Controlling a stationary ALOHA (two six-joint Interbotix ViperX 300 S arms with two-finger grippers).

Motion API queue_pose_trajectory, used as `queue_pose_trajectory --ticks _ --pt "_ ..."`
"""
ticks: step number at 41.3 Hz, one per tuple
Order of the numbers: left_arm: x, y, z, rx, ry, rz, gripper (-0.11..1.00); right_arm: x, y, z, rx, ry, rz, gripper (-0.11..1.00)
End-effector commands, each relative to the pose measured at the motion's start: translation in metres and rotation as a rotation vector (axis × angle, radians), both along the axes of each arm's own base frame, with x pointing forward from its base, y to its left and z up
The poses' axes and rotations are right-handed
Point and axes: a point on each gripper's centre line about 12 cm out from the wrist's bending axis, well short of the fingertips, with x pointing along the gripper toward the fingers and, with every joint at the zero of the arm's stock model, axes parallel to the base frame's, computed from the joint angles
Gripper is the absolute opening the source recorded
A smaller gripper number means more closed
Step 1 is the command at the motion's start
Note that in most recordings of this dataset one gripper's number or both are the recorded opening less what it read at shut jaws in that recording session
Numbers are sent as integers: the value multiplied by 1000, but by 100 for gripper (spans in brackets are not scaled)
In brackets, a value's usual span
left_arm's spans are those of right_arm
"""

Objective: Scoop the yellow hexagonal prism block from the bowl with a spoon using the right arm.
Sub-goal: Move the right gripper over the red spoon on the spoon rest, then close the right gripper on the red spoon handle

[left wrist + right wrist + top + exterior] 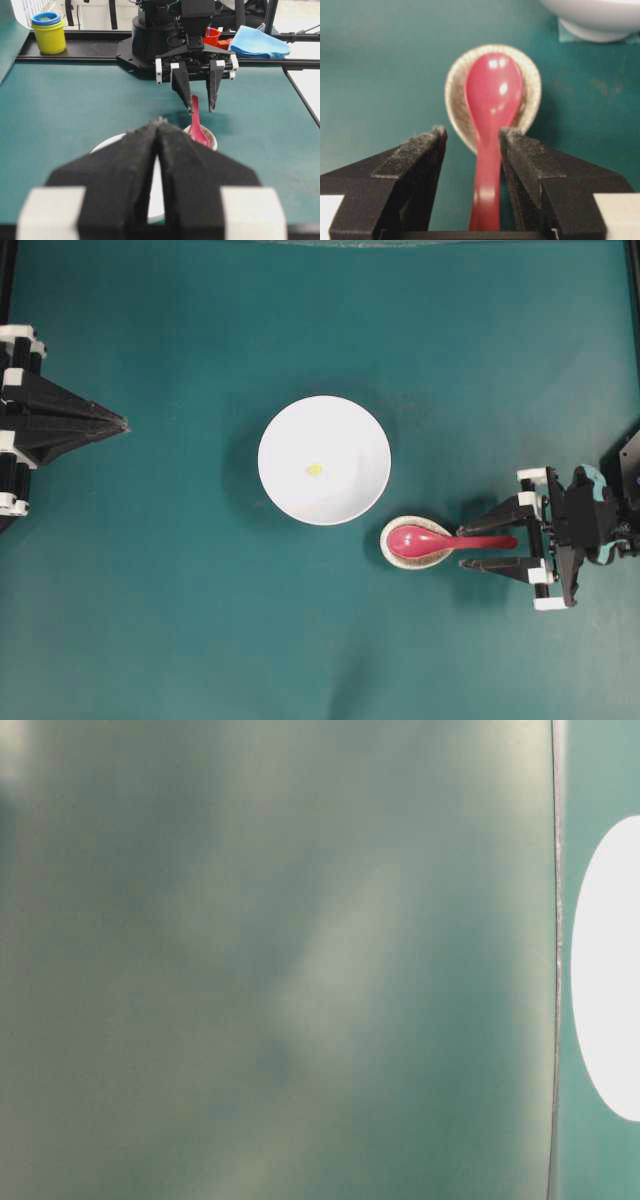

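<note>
**A shiny spoon, ready to be picked up by its handle**

The spoon is red-pink and very shiny. Its round scoop rests in a small speckled dish, and the dish sits just beside the bowl, on the side nearer the right arm. The straight handle sticks out from the dish, away from the bowl.

The right gripper has its two fingers spread apart. The handle lies between them, but neither finger seems to touch it, so nothing is held yet. The left gripper is well apart from the bowl on the other side, with its fingers pressed together and holding nothing.

The yellow hexagonal prism block lies inside the bowl, near the middle. It is tiny, much smaller than the scoop.

The spoon looks hard and stiff, so it should not bend. It also looks smooth and slippery, so it could slide or twist in the fingers. The best place to hold it is likely on the straight handle, a little back from the dish, with a firm squeeze. The spoon looks light. The block is probably light too, and it may skid along the smooth bowl when the scoop pushes it.
</note>
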Motion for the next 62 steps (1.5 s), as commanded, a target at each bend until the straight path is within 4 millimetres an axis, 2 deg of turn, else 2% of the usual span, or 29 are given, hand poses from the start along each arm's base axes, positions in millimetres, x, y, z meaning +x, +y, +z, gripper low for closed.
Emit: queue_pose_trajectory --ticks 1,18,43,52,62 --pt "3 0 10 4 -26 1 3 1 1 0 -3 -16 -2 53" --pt "3 0 10 3 -29 1 3 -2 -3 -12 -24 41 -31 53" --pt "3 0 11 3 -31 1 3 -3 -4 -13 -34 49 -30 52" --pt "3 0 10 3 -29 1 3 -3 -4 -13 -53 49 -19 45" --pt "3 0 10 3 -29 1 3 -3 -4 -13 -75 48 -10 44"
